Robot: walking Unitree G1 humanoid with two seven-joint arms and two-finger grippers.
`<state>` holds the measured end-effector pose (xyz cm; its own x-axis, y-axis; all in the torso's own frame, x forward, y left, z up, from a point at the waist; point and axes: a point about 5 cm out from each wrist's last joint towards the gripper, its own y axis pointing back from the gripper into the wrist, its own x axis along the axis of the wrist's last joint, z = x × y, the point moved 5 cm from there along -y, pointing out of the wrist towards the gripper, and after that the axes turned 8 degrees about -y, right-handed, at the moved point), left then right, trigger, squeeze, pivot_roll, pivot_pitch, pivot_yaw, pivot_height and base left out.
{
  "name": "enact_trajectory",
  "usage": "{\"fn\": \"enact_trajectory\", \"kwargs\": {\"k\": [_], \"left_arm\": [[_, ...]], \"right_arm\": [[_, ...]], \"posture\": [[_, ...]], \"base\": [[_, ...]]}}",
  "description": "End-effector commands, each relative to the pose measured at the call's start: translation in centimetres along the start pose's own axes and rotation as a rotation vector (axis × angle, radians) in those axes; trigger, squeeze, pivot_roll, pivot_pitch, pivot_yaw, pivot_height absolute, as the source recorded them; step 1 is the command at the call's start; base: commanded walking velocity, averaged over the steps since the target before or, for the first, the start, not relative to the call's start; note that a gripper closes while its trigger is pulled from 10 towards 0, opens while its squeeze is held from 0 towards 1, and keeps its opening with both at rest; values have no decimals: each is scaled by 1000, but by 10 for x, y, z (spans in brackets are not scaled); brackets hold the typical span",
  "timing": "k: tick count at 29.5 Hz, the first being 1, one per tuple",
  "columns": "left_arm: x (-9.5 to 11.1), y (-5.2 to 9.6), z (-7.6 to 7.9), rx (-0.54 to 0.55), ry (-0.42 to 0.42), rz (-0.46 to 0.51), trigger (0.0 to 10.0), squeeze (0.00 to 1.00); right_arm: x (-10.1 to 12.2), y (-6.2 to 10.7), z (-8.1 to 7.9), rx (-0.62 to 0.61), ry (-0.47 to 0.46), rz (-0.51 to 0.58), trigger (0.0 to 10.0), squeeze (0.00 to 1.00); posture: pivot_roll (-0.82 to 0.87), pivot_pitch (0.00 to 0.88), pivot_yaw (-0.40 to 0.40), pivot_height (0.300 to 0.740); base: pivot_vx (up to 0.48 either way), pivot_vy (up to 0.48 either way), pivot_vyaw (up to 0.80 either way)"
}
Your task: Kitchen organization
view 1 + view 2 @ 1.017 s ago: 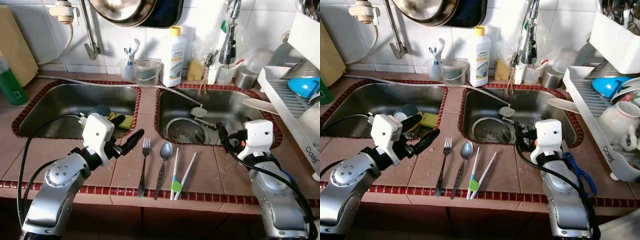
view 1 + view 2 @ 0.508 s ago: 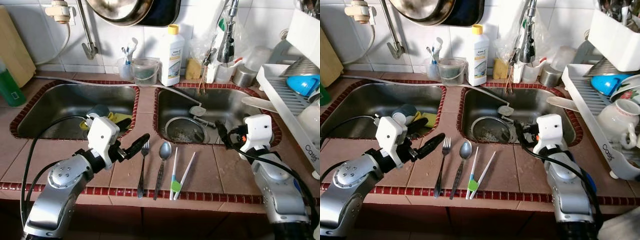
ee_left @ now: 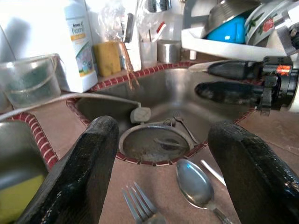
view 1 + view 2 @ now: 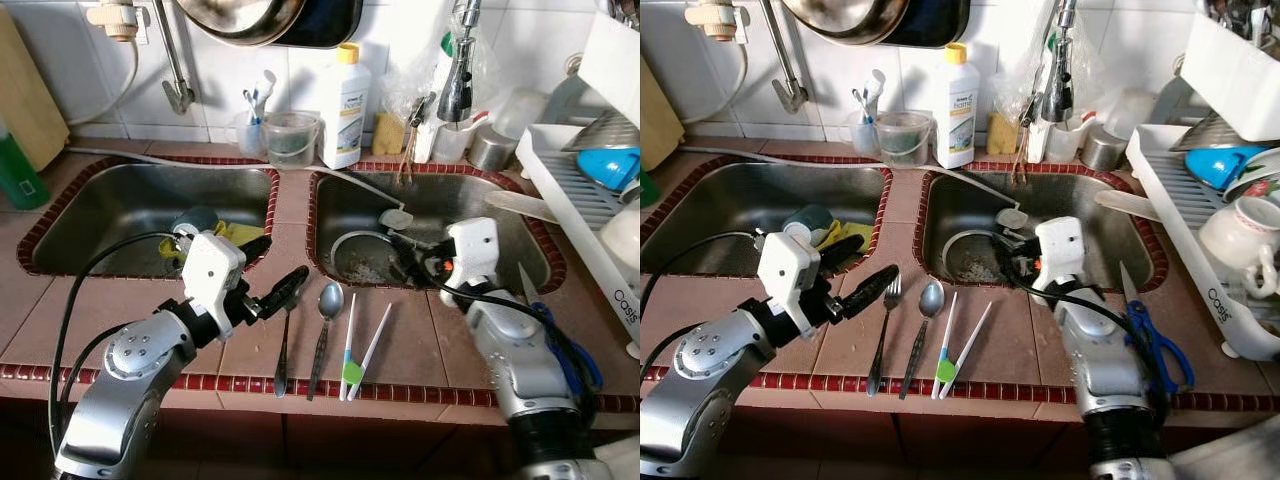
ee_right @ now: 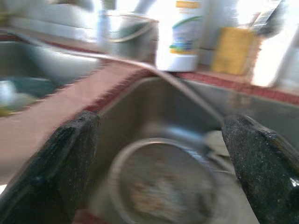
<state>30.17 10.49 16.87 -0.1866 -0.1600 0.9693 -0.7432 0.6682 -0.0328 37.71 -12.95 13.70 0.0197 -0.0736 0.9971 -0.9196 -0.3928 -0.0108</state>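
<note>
A fork, a spoon and white training chopsticks with a green clip lie side by side on the tiled counter in front of the two sinks. My left gripper stands open just left of the fork's tines; its wrist view shows the fork and spoon between and below its fingers. My right gripper is open and empty, and it points left over the front edge of the right sink.
A round metal strainer lies in the right sink, a cup and a yellow sponge in the left. Along the back wall stand a detergent bottle, a faucet and jars. At the right are a dish rack and blue scissors.
My left gripper has moved right, up to the fork. My right gripper has swung left, farther along the right sink's front edge.
</note>
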Motion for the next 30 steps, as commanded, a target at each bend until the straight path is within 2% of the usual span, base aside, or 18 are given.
{"fn": "enact_trajectory", "kwargs": {"k": [1,4,7,16,17,26,30], "left_arm": [[4,1,1,2,-5,5,10000,0],[4,1,0,7,1,6,10000,0],[5,2,1,5,5,5,10000,0],[8,7,14,-44,14,0,10000,0],[8,8,14,-43,20,-3,10000,0],[8,13,17,-36,33,-16,10000,0],[7,14,17,-31,41,-22,10000,0]], "right_arm": [[6,-4,-10,57,-32,17,10000,0],[7,-7,-30,144,-63,24,10000,0],[7,-11,-41,192,-92,19,10000,0],[-4,-12,-64,307,-198,-33,10000,0],[-6,-11,-68,328,-237,-47,10000,0],[-14,-6,-88,414,-345,-133,10000,0],[-19,-3,-88,410,-322,-145,10000,0]], "posture": [[-12,84,-1,740],[-12,87,2,740],[-9,91,3,740],[6,117,-3,740],[8,120,-4,740],[15,141,-10,740],[18,147,-14,740]], "base": [[0,0,0],[0,0,0],[0,0,0],[0,0,0],[0,0,0],[0,0,0],[0,0,0]]}}
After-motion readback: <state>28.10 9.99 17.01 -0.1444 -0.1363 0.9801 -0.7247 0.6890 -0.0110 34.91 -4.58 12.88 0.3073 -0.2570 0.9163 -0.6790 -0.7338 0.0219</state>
